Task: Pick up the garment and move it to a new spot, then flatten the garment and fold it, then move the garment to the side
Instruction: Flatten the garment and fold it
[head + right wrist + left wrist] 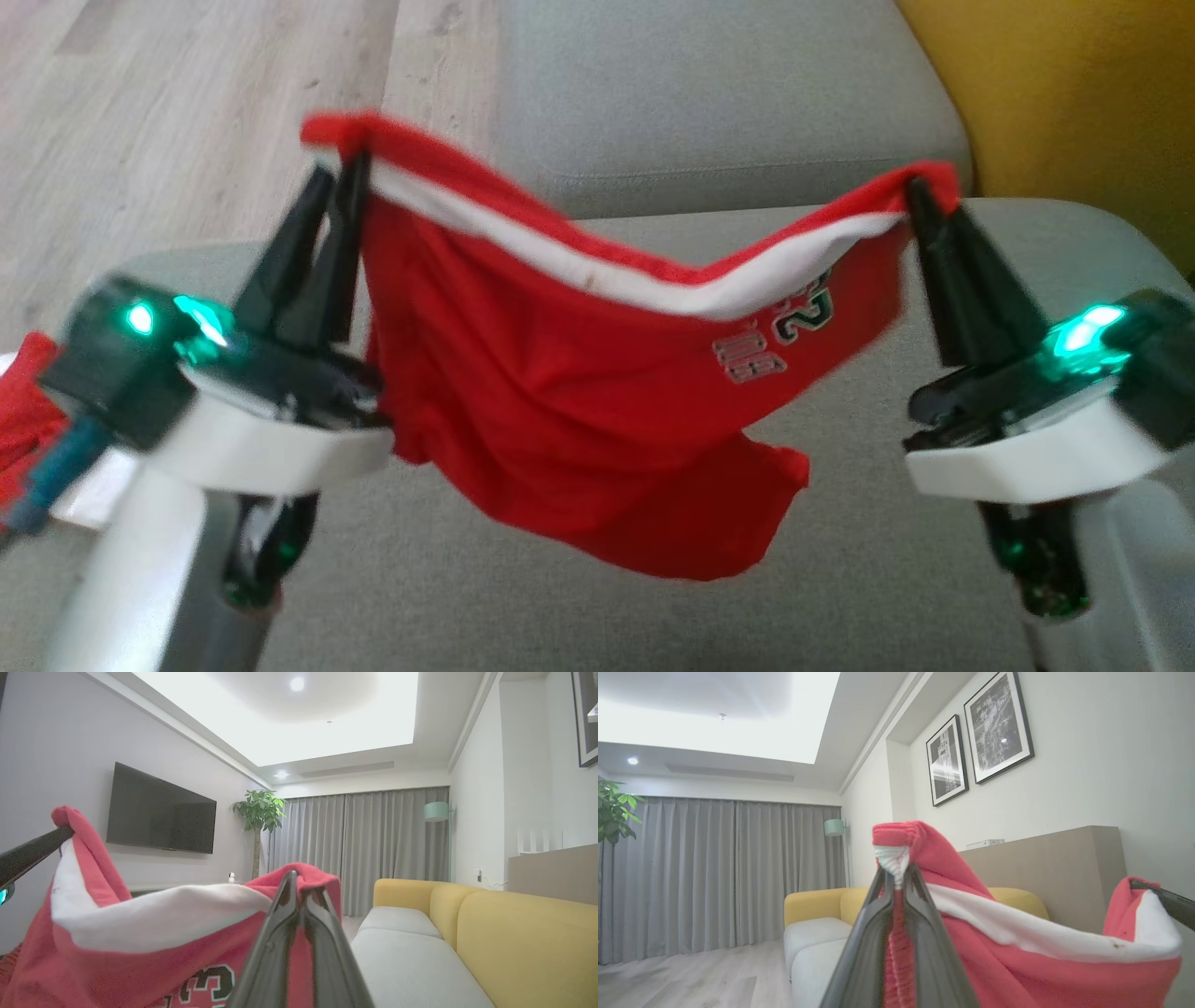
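grey seat cushion (523, 607) open beneath hanging garment (560, 411), yellow backrest (1074, 103) at right

Left tool (895, 871) pinches red garment (1041, 975) hem.

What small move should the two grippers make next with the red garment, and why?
Probably spread both grippers a little apart. The left gripper and right gripper each pinch a top corner of the red garment, but its white-banded edge sags between them and the cloth hangs bunched above the grey cushion; a taut edge should lie flatter.
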